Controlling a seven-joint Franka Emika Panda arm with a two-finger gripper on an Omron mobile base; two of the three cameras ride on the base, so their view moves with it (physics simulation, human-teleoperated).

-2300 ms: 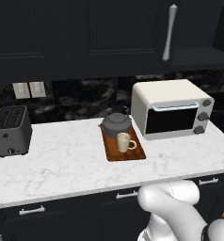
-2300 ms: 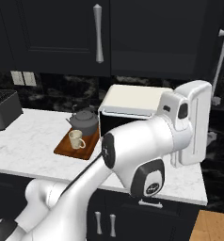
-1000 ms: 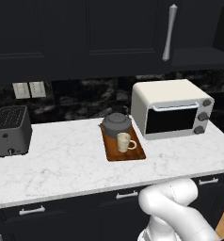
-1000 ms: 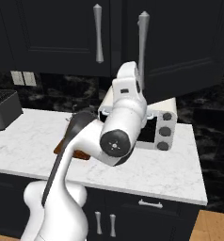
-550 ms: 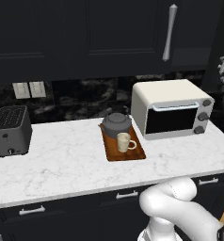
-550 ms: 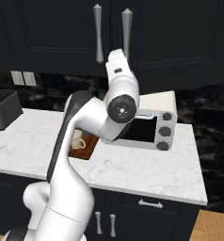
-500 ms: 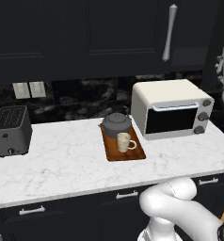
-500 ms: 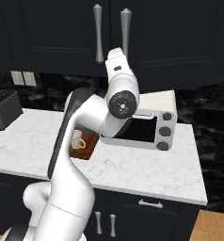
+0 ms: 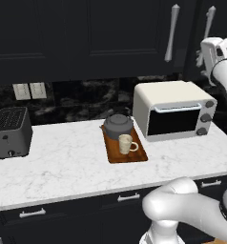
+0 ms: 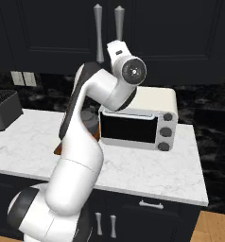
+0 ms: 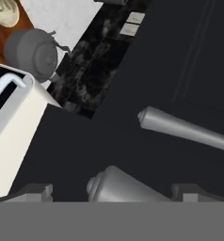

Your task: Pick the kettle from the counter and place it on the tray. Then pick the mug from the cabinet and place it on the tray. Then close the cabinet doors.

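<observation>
Cream toaster oven [image 9: 175, 109] sits below the jaws; black toaster [image 9: 10, 131] (slotted top) well apart, leftward.

Flat, even rendered light, fairly dim overall. The white countertop [image 9: 63, 167] and toaster oven [image 9: 175, 109] read bright, while the black cabinet doors [image 9: 87, 33] swallow detail. Shadows are soft and faint. Edges look slightly soft and pixelated, with no glare.

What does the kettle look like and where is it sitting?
The kettle is squat, round and dark grey, like dull metal, with a domed lid, a small knob and a thin arched handle. It stands upright on the far end of the brown tray, just behind the cream mug and left of the white oven. Nothing is gripping it.
</observation>
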